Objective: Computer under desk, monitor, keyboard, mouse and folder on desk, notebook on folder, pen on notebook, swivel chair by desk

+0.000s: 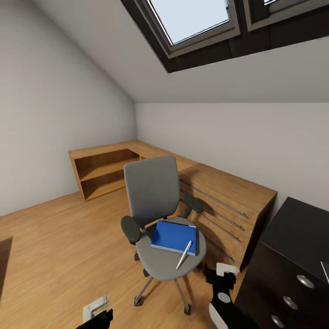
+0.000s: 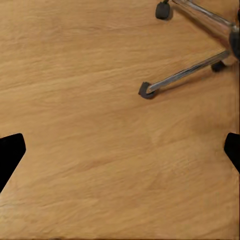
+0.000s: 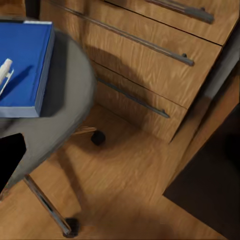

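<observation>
Head view: the chair (image 1: pixel 157 214) stands on the wood floor (image 1: pixel 55 246) in front of the wooden drawer chest (image 1: pixel 228 201), its tall back toward the far wall and its seat facing the camera. The folder (image 1: pixel 172 236) lies flat on the seat, toward the back and the right armrest, its long axis running roughly across the seat. The pen (image 1: pixel 184 254) lies with one end on the folder's near right corner and the other end on the seat; its long axis runs diagonally, far end toward the right, near end toward the seat's front edge. The desk (image 1: pixel 297 256), with its black drawer unit, stands at the right edge, just beside the chest. A low wooden shelf (image 1: pixel 103 171) runs along the far left wall. The left gripper (image 1: pixel 97 311) is low at the bottom edge, above the floor; the right gripper (image 1: pixel 224 274) is near the seat's front right; neither has hold of anything.

Left wrist view: both black fingertips (image 2: pixel 11 152) sit far apart at opposite edges, wide open and empty, above bare floor. Chrome chair legs with casters (image 2: pixel 146 90) are ahead.

Right wrist view: one fingertip (image 3: pixel 10 157) is visible; how far this gripper is open cannot be told. The folder's spine edge lies on the seat and the pen's end (image 3: pixel 5 70) on the folder, chest drawers behind.
</observation>
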